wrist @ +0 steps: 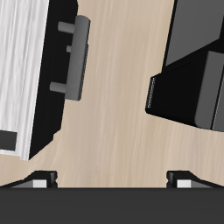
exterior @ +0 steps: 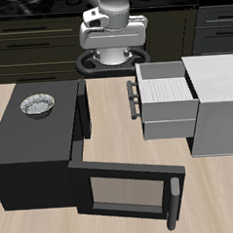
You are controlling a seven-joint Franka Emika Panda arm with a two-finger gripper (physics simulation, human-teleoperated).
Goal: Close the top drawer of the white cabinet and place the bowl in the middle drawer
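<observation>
The white cabinet (exterior: pixel 217 102) stands at one side of the table. Its top drawer (exterior: pixel 163 84) is pulled far out, with the dark bar handle (exterior: pixel 134 96) facing the table's middle. The middle drawer is pulled out too, under it. The small silvery bowl (exterior: pixel 37 104) sits on top of the large black box (exterior: pixel 27 143). My gripper (exterior: pixel 112 56) hangs high over the table's back, between box and cabinet, well away from both. In the wrist view my gripper (wrist: pixel 112 179) is open and empty, above the bare wood, with the top drawer (wrist: pixel 17 79) and its handle (wrist: pixel 79 57) beside it.
The black box's hinged door (exterior: pixel 123 191) stands swung open toward the table's front edge, across the space before the cabinet. The box's corner shows in the wrist view (wrist: pixel 188 79). Dark kitchen cabinets line the back behind the robot.
</observation>
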